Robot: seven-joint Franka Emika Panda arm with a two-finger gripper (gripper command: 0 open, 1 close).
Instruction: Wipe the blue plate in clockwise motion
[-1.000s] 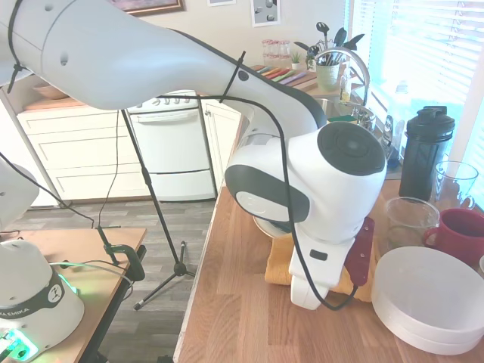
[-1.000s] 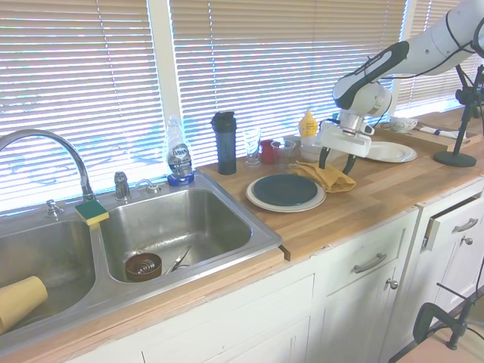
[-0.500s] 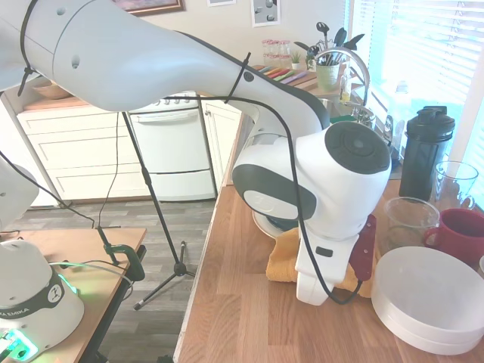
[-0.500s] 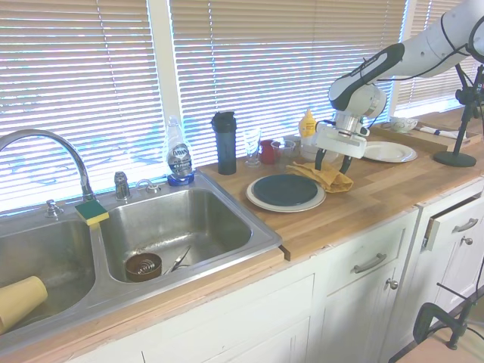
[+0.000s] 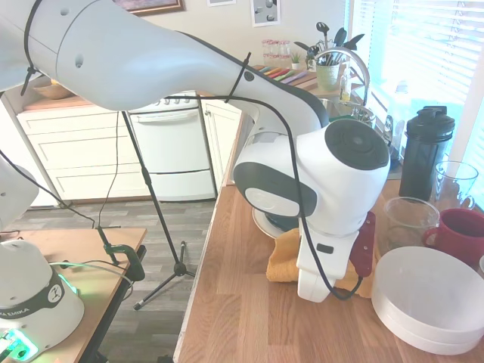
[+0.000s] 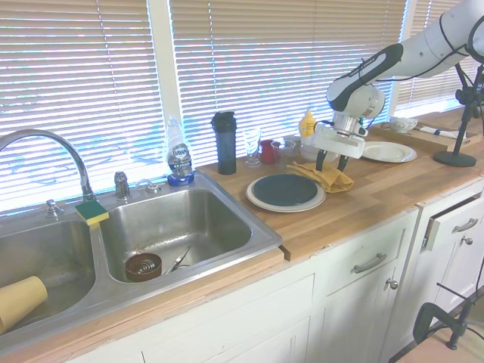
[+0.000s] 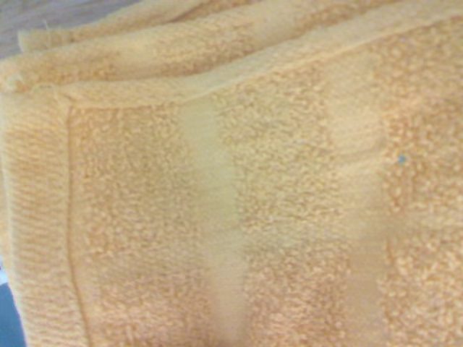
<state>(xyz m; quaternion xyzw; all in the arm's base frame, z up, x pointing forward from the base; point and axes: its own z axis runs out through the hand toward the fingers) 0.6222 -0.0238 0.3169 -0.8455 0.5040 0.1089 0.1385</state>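
- The blue plate (image 6: 285, 189) is sitting on top of a larger cream plate (image 6: 262, 203) on the wooden counter (image 6: 363, 208), just right of the sink (image 6: 162, 231).
- Going left to right in the second exterior view: a green and yellow sponge (image 6: 91, 212) is lying on the sink's back ledge, then a dish soap bottle (image 6: 178, 156) and a black shaker bottle (image 6: 225, 142) are standing by the window.
- A folded yellow towel (image 6: 327, 178) is lying on the counter just right of the two stacked plates.
- The gripper (image 6: 330, 160) is hanging right over the towel, its two dark fingers spread apart and pointing down; nothing is clamped between them.
- Close up, the towel's terry cloth is filling the wrist view.
- White plates (image 6: 389, 152) are sitting further right.
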